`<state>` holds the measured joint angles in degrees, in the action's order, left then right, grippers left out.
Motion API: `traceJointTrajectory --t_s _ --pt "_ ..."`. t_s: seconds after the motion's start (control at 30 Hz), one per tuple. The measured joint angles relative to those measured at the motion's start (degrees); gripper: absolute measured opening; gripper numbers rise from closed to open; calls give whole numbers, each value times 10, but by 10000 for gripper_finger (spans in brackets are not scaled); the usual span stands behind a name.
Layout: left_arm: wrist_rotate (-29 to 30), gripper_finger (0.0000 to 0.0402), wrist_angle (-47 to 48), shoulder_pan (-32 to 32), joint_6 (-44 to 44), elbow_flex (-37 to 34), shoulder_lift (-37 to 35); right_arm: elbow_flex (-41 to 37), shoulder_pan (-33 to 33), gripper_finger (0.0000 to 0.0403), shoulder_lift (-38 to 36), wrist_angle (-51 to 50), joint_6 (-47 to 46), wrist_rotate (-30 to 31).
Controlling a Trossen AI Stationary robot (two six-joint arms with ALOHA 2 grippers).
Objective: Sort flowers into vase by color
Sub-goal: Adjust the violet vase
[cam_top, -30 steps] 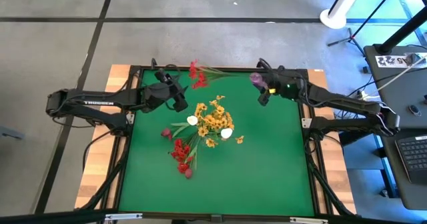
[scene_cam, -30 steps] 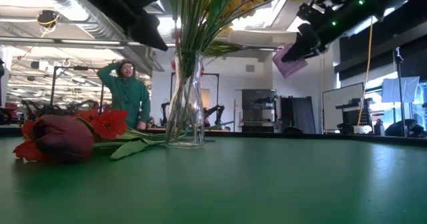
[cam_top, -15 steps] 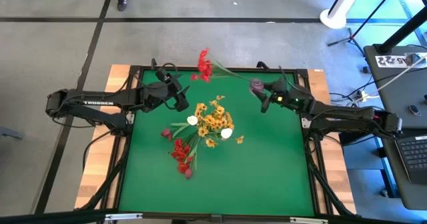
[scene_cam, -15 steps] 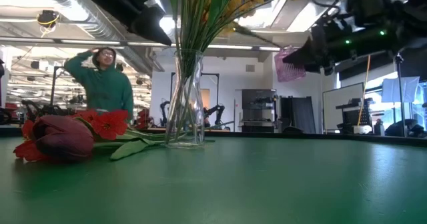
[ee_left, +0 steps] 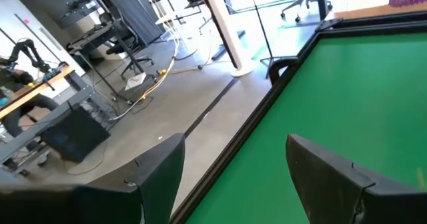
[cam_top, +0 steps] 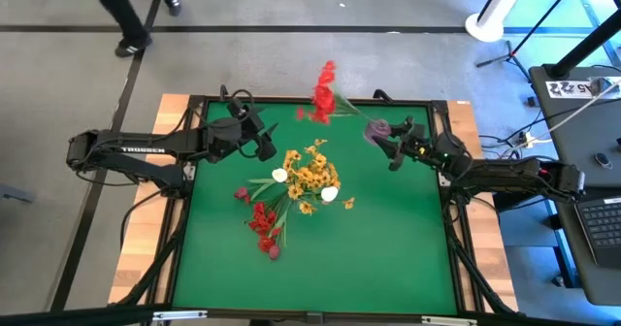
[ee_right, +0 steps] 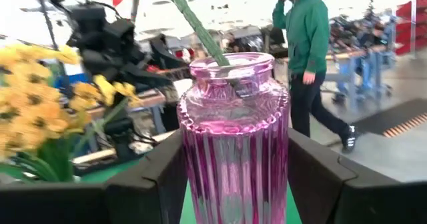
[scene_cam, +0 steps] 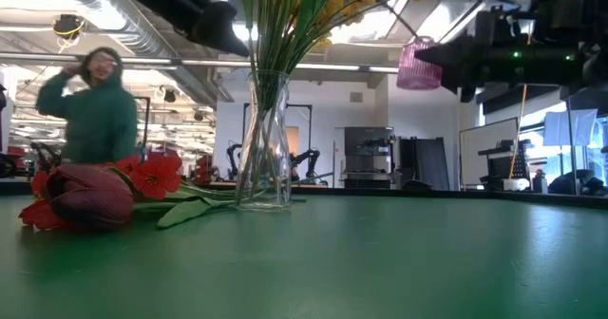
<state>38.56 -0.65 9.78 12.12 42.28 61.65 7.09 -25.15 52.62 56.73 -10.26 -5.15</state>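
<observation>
Right gripper [cam_top: 393, 144]: clamped on your pink vase [ee_right: 232, 127], raised at the table's far right.
Red flower [cam_top: 323, 95]: stem in the vase, leaning far-left.
Left gripper [cam_top: 262, 142]: released, far-left, nearer the clear vase [scene_cam: 263, 139].

You're looking at two black, jointed arms with black cables trailing along them. The left arm [cam_top: 136, 151] carries white lettering, and the right arm [cam_top: 505, 176] shows small green lights near its wrist.

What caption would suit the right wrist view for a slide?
Right gripper holding a pink glass vase with a green stem inside, beside yellow flowers.
</observation>
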Motion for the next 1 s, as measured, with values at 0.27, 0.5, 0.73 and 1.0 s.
traceJointTrajectory --t_s 0.27,0.5,0.73,1.0 --pt "-67 256 -94 0 0 0 0 0 0 204 2 8 0 -10" --pt "-137 256 -181 6 -2 0 0 4 0 204 2 24 -3 -10" --pt "-233 256 -193 28 -59 19 1 50 0 204 2 15 -3 -12" --pt "-378 256 -182 54 -136 105 11 111 0 204 7 -46 2 -26"
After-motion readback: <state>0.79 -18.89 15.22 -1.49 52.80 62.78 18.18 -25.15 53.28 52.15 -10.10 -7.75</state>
